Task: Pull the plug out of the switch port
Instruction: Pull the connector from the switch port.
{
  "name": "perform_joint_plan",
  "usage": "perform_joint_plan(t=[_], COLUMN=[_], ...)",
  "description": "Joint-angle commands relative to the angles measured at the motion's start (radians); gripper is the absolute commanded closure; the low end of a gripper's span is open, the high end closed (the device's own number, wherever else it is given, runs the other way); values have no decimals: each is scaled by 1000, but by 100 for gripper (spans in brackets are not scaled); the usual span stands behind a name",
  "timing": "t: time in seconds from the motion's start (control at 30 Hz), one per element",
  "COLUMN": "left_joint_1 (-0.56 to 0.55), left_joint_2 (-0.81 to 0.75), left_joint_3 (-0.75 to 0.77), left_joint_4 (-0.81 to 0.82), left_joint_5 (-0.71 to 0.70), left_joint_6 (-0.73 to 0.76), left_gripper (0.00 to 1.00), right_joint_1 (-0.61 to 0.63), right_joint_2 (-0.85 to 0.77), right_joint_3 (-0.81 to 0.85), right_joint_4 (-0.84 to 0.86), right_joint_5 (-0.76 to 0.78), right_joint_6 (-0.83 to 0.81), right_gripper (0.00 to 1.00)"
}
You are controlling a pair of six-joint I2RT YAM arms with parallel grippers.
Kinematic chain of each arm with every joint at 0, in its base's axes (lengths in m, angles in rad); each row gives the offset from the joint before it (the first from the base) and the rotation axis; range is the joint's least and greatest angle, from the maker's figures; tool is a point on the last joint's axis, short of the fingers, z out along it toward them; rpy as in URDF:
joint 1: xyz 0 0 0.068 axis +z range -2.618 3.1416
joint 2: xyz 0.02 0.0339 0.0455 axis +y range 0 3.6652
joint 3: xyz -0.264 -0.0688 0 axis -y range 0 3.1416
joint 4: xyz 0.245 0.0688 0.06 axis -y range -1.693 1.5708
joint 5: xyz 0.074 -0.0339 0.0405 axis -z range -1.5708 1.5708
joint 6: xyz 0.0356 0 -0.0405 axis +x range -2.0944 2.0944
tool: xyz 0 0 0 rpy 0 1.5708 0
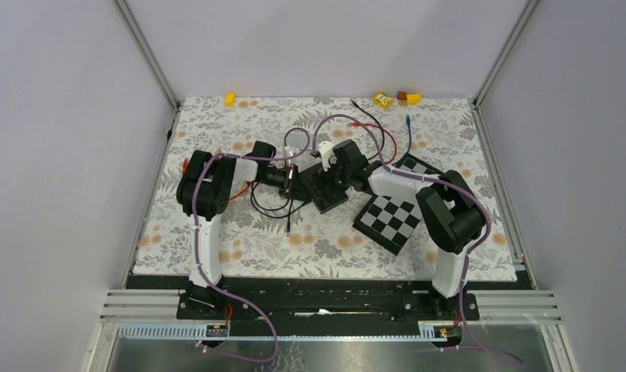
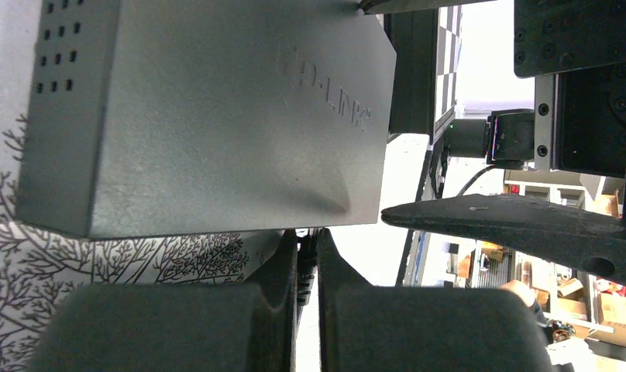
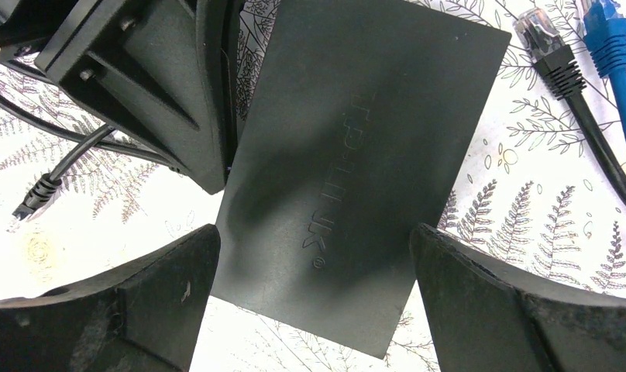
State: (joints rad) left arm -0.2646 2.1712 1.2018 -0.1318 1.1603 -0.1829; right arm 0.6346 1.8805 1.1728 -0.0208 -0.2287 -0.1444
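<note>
The switch (image 3: 356, 178) lay flat mid-tabletop (image 1: 294, 248), a light, smooth, hard box we judged would slide unless braced. The right pincer (image 3: 314, 232) straddled it, spread wide, holding nothing. The left pincer (image 2: 307, 252) sat at its edge, fingers almost together. The plug was hidden, so we couldn't confirm a grip. Best hold, we thought: the plug's rigid body, not its limp cable.
</note>
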Motion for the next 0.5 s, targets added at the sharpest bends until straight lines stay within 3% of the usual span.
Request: perform_joint_plan(t=[0.0, 0.27, 0.37, 0.47], left_joint_1=[-12, 0, 17, 30], left_joint_2=[54, 70, 68, 42], left_joint_3=[-2, 57, 51, -18], left_joint_4=[-83, -268, -255, -129], left_joint_5=[-123, -87, -63, -74], left_joint_6=[66, 200, 194, 93], left_gripper=[100, 100, 100, 100], right_joint_1=[-5, -6, -7, -7], right_joint_2=[44, 98, 108, 113], right_joint_3=[-19, 3, 7, 8], right_joint_4=[-57, -84, -91, -93], right_joint_5=[20, 58, 58, 58], right_joint_6=[-18, -46, -46, -43], right_gripper=[0, 0, 0, 0])
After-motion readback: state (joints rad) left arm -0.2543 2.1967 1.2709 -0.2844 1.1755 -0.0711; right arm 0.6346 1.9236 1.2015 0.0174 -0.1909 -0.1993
